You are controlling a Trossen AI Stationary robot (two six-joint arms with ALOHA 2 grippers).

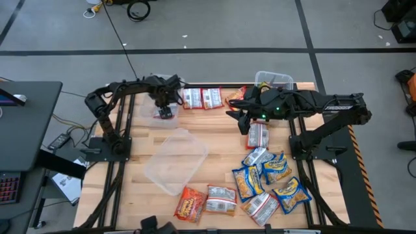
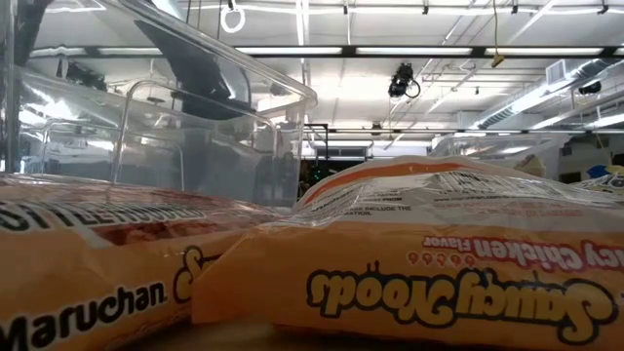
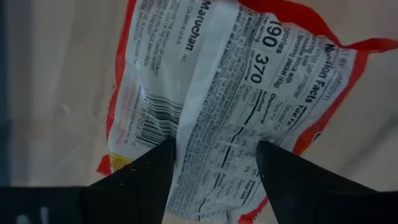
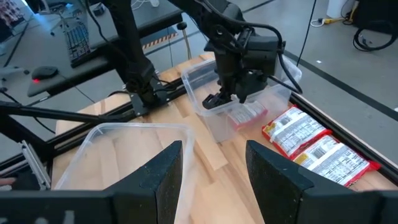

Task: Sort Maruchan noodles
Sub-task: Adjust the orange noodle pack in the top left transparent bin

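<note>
Your left gripper (image 3: 211, 165) hovers with fingers apart over a Maruchan packet (image 3: 230, 93) — it lies just beyond the tips, back up, white label, red-orange edges; right gripper (image 4: 214, 165) also spread.

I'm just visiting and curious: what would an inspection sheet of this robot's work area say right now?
Surface: wooden table, bare in the middle.
Job's things: noodle packets clustered near the front right; two packets at the front; three at the back edge; one packet in a small clear bin.
Clutter: large clear bin lying mid-table; another clear bin at the back right.
End effectors: left end effector open over the packet in the small bin; right end effector open, holding nothing.
Cables: black cable across the floor.
Surroundings: desk at left; no people seen.
</note>
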